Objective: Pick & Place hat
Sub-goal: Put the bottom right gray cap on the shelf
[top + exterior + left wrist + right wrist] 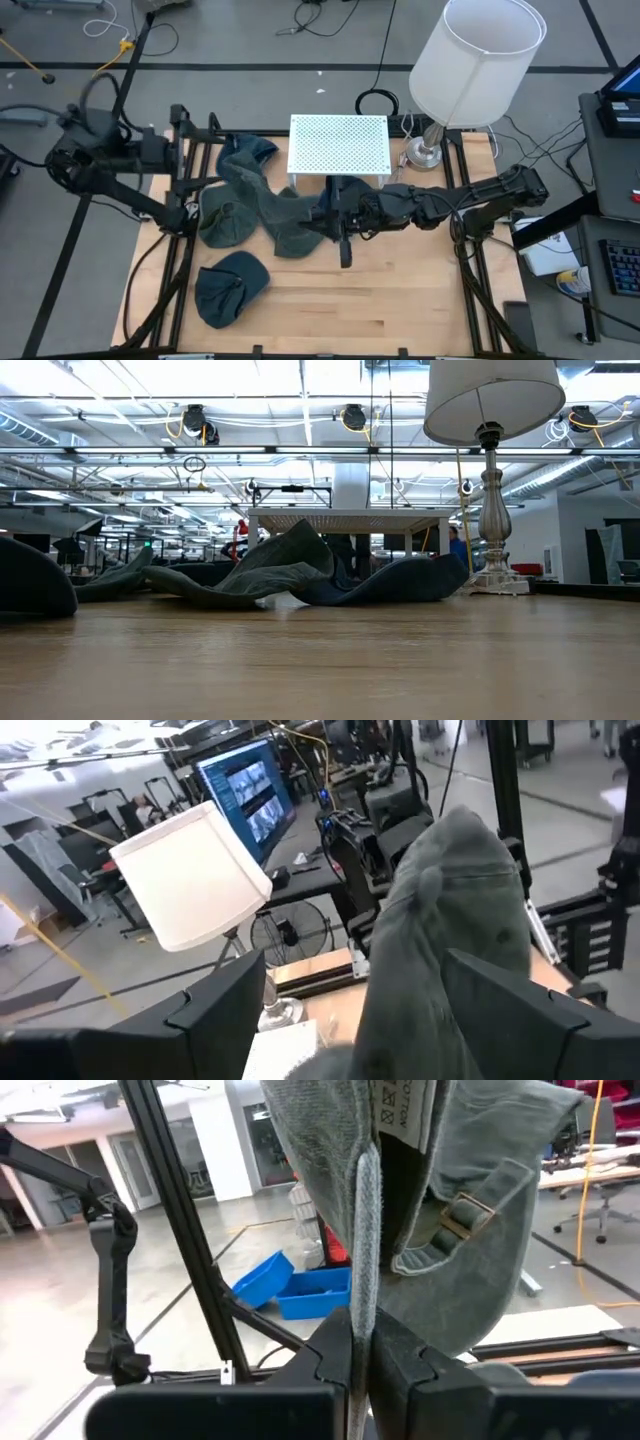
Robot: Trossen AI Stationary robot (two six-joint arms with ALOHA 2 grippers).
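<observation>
Several grey-green hats lie on the wooden worktop (400,300), and the right arm has hold of one. The right end effector (335,222) reaches in high above the middle of the worktop, just in front of the white perforated stand (338,145), and its fingers are pinched tight on the edge of a hat (290,225). In the right wrist view the two fingers (335,1355) meet with only a fold of the hat's fabric (370,1200) between them, and the cloth hangs over the camera with a strap buckle (458,1212) showing.

The left end effector (195,207) sits at the left edge of the worktop, its fingers open around the same hat (228,220). In the left wrist view its fingers (225,1010) stand well apart with the crown of a hat (450,920) between them; whether they press on it cannot be told.

Another hat (230,288) lies alone near the front left of the worktop, apart from both arms. A darker one (248,155) rests by the stand's left side. From the low view, the hats form a rumpled heap (290,570) in front of the stand (345,517).

A table lamp (470,65) with a white shade stands at the back right corner of the worktop.
</observation>
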